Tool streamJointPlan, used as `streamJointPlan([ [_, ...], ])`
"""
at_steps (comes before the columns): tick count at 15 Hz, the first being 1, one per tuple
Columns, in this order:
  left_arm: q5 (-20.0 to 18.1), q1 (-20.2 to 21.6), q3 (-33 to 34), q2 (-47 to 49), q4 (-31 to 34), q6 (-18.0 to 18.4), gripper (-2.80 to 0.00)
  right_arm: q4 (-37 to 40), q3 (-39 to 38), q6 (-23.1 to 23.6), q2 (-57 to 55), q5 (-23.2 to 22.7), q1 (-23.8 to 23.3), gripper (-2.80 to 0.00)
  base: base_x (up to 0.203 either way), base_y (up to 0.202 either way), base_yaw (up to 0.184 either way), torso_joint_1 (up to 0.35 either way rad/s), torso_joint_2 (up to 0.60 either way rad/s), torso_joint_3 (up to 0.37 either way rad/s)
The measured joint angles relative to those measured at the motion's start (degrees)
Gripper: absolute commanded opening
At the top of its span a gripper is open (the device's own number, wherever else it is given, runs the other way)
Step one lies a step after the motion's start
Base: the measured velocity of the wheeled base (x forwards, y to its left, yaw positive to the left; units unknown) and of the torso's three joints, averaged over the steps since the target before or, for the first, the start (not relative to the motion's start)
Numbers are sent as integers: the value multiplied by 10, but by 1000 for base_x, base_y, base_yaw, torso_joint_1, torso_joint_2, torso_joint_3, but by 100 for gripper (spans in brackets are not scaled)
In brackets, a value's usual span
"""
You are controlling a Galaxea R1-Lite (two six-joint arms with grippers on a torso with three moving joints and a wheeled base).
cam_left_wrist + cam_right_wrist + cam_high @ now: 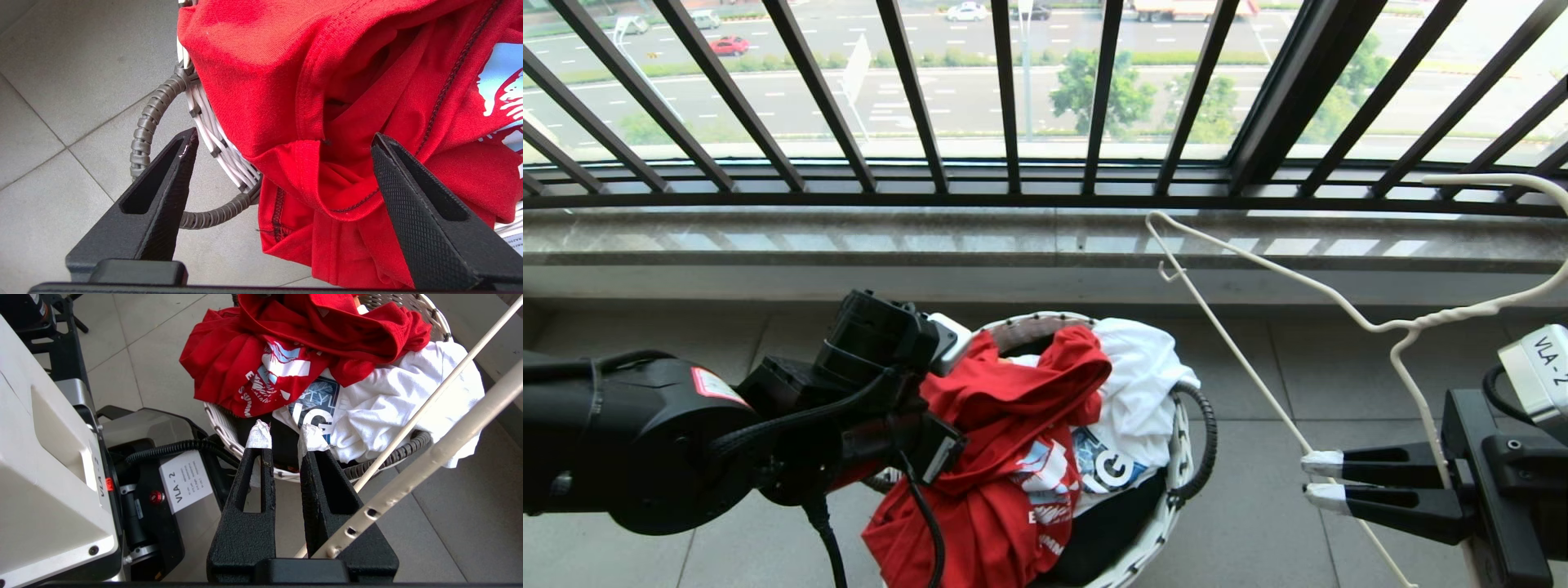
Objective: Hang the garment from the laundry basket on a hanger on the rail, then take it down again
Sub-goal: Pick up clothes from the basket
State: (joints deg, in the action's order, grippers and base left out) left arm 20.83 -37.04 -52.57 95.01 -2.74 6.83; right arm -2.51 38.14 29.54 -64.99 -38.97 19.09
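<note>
The red garment (1005,408) lies heaped on the laundry basket (1170,506) and spills over its near rim toward the floor. My left arm (849,392) reaches down to it. In the left wrist view the left gripper (284,136) is open, its fingers on either side of a fold of the garment (286,61) beside the basket's woven wall (212,134). To the right, my right gripper (1313,480) (284,437) carries the off-white wire hanger (1462,314) (433,405), whose wire runs into the narrow gap at its finger bases. The rail is out of view.
A white printed garment (1143,384) and a black one (1103,531) lie in the basket under the red one. A stone sill (849,237) and dark window railing (1013,98) stand just behind. My own base (49,457) is close beside the basket on the tiled floor.
</note>
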Motion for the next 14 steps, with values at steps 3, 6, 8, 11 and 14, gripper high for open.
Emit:
streamJointPlan([
  [3,25,0,6,24,-12,1,0,0,0,0,0,0,0,-280,0,0,0,0,0,0],
  [6,46,5,20,39,-69,27,0,0,-1,1,0,0,0,-280,0,0,0,0,0,0],
  [8,76,9,34,35,-108,57,0,0,-2,1,-1,0,0,-280,0,0,0,0,0,0],
  [11,90,16,47,15,-115,79,0,0,-2,1,-1,0,0,-280,0,0,0,0,0,0],
  [14,99,27,50,-7,-118,90,0,1,-2,1,-1,0,0,-280,0,0,0,0,0,0],
])
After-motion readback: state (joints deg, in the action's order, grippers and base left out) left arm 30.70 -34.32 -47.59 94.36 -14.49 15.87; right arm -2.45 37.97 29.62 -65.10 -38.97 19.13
